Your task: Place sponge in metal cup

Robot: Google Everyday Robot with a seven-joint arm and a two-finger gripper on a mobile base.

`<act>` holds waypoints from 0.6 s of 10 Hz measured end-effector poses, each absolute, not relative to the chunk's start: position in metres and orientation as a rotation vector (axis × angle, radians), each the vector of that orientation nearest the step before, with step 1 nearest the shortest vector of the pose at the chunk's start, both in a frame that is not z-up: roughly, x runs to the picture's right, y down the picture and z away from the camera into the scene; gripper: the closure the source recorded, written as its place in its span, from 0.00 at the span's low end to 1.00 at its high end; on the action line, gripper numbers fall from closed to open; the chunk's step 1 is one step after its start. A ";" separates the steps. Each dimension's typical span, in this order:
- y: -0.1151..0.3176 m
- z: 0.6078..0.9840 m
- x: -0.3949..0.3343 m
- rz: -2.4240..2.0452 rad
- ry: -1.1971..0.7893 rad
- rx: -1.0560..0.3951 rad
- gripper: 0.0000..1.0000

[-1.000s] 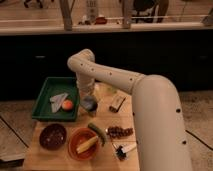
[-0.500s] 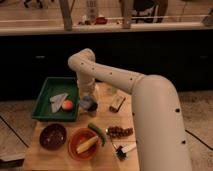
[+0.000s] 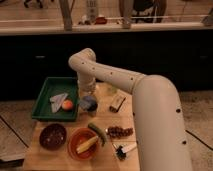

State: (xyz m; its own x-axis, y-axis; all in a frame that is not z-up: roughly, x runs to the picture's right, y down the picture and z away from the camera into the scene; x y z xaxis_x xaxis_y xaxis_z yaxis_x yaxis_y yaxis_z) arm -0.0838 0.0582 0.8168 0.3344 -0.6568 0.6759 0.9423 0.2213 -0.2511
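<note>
Our gripper [image 3: 87,93] hangs, spread or pressed together we cannot tell, directly above the pale-blue soft sponge [image 3: 89,101], which seems to rest in the mouth of the small dull grey steel cup [image 3: 90,109], just beside the green plastic tray [image 3: 47,85].

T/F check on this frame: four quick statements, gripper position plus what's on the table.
1. The gripper is over the middle of the green tray. False: it is by the tray's right edge, at the metal cup.
2. An orange ball lies in the green tray. True.
3. The orange bowl is empty. False: a yellow item lies in it.
4. The brown-and-tan block lies right of the metal cup. True.
</note>
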 end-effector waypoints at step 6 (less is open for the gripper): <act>0.058 0.817 -0.082 -1.176 -0.487 -0.722 0.20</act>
